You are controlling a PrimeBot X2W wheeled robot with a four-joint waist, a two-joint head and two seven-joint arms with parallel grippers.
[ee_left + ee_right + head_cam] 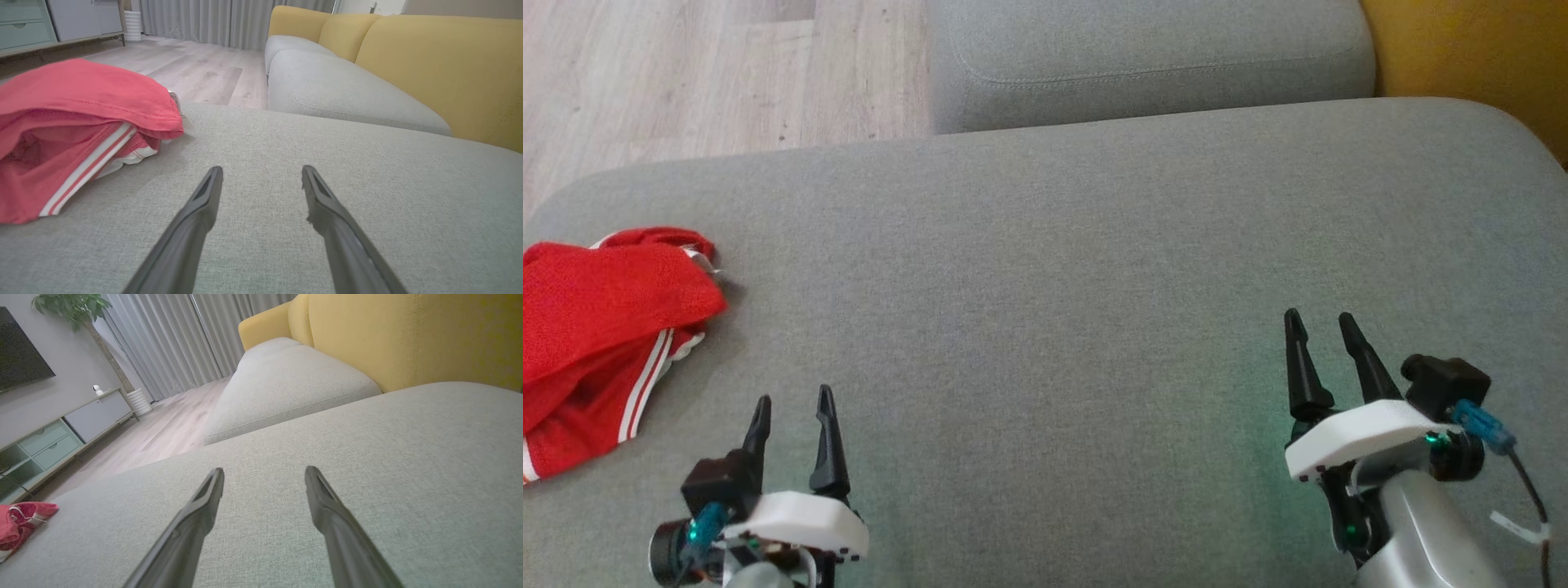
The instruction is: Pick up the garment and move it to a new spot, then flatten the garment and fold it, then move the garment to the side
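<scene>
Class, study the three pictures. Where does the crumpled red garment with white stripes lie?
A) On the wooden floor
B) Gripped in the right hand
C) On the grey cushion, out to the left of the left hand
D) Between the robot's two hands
C: the crumpled red garment with white stripes rests on the grey fabric cushion, out to the left of the open left hand and apart from it.

Red garment (596, 327) with white side stripes, crumpled, at cushion's left edge.
</scene>
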